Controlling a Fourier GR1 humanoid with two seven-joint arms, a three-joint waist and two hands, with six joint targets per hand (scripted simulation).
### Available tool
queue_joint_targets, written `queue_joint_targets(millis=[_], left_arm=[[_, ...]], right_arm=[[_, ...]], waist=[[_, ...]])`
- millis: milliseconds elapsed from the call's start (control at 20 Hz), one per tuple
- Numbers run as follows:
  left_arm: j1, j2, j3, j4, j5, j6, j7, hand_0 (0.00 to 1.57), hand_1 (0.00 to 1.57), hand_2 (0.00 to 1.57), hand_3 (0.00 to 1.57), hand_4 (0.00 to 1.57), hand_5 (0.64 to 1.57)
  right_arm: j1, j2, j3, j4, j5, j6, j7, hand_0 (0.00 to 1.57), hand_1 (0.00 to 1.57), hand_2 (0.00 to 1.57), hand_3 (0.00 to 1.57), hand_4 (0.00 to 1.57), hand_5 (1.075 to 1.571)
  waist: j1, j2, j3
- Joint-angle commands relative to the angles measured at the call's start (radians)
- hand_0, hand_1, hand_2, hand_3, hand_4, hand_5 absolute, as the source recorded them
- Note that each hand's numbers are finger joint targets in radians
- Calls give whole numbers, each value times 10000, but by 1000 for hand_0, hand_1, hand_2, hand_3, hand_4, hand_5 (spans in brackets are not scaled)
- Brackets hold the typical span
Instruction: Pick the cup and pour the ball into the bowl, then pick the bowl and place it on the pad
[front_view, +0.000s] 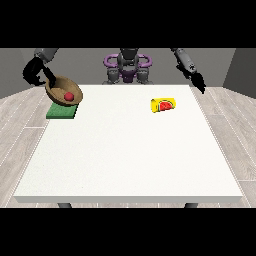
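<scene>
- Hand at the view's left (36, 71) has its fingers grasping the bowl (63, 91), tilted over the pad (62, 111), ball (69, 96) inside, ready for setting down.
- Cup (164, 105) lies sideways on the desk (130, 160), emptied.
- Hand at the view's right (196, 80) hangs clear; I can't tell its fingers.

bowl (63, 91) with ball (69, 96) tilted over pad (62, 111) | cup (164, 105) lying sideways

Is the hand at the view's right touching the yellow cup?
Apart. The front view shows the hand at the view's right raised beyond the table's far corner, with bare white table between it and the yellow cup lying on its side.
</scene>
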Motion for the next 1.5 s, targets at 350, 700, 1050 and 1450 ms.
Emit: queue_joint_targets(millis=[350, 700, 1050, 1450], left_arm=[[-588, 1555, 1328, -715, 1669, -1589, -598, 0, 0, 0, 0, 881, 1173], [-130, 1836, 1649, -1052, 1976, -1774, -925, 0, 0, 0, 0, 866, 1163], [86, 1948, 1790, -1737, 2352, -1799, -261, 0, 0, 0, 0, 861, 1188], [590, 1684, 1695, -1743, 2345, -1631, -105, 0, 0, 0, 0, 883, 1213]], right_arm=[[-170, 657, -1900, 2358, -494, -2157, -2142, 1571, 1571, 1571, 1571, 1316, 1553], [-753, 1170, -3312, 3284, -2041, -1395, -2279, 1571, 1571, 1571, 1265, 738, 1387], [-1780, -16, -4726, 4109, -3231, -652, -1508, 146, 146, 630, 236, 0, 1237], [-1835, -38, -4877, 4194, -3500, 108, -1580, 0, 0, 442, 0, 0, 1295]], waist=[[488, 2384, 34], [430, 2724, 34], [195, 2624, 30], [-71, 2104, 13]])
